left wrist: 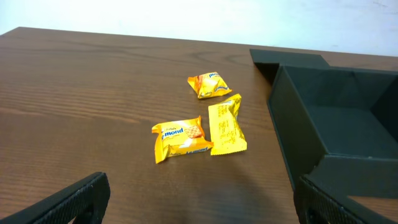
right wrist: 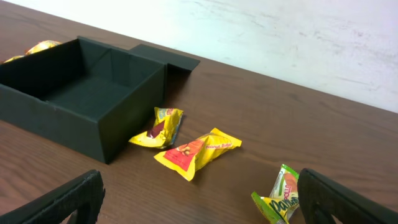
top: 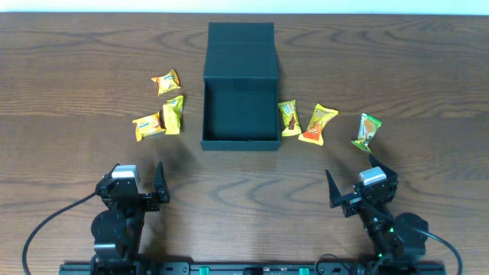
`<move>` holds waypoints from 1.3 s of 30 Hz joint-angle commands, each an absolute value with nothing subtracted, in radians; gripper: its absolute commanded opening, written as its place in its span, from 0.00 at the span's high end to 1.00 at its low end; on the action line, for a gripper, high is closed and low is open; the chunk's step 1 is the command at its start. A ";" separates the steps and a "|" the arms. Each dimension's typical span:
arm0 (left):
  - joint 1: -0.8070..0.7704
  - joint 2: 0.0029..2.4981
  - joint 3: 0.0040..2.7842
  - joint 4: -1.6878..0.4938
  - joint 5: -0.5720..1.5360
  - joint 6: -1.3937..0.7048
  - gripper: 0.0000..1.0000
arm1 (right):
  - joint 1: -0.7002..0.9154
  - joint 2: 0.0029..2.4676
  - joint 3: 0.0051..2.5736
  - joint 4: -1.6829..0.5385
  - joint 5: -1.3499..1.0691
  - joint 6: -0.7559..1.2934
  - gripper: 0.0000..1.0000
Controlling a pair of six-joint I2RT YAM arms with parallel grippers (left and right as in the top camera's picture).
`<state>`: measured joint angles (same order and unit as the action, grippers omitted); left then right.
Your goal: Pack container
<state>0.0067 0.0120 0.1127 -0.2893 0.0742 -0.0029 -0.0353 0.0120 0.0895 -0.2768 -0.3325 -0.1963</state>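
The dark teal-black container point(top: 241, 84) stands open at the table's middle, its lid flap laid back; the inside looks empty. It shows in the left wrist view point(left wrist: 336, 124) and the right wrist view point(right wrist: 74, 93). Three yellow candy packets lie left of it point(top: 166, 82) point(top: 173, 114) point(top: 148, 126). Right of it lie a yellow packet point(top: 289, 118) against its wall, an orange-yellow packet point(top: 318, 124) and a green packet point(top: 366, 131). My left gripper point(top: 141, 183) is open and empty near the front edge. My right gripper point(top: 355, 183) is open and empty, just in front of the green packet point(right wrist: 280, 199).
The wooden table point(top: 76, 61) runs back to a white wall point(right wrist: 280, 31). Cables run from both grippers out to the sides and down to the front edge.
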 commanded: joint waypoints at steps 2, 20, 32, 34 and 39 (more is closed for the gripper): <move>0.013 0.005 0.098 -0.323 0.068 -0.007 0.04 | -0.033 0.006 0.091 -0.289 -0.318 -0.207 0.01; 0.013 0.005 0.098 -0.323 0.068 -0.007 0.04 | -0.033 0.006 0.091 -0.289 -0.327 0.279 0.01; 0.013 0.005 0.098 -0.323 0.068 -0.007 0.05 | -0.033 0.006 0.091 -0.291 -0.368 0.703 0.01; 0.013 0.005 0.098 -0.323 0.068 -0.007 0.04 | -0.033 0.007 0.091 -0.291 -0.367 0.704 0.01; 0.013 0.005 0.098 -0.323 0.068 -0.007 0.05 | -0.033 0.071 0.091 -0.284 -0.367 0.702 0.01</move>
<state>0.0067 0.0120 0.1127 -0.2893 0.0742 -0.0032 -0.0353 0.0345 0.0895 -0.2764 -0.3534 0.6857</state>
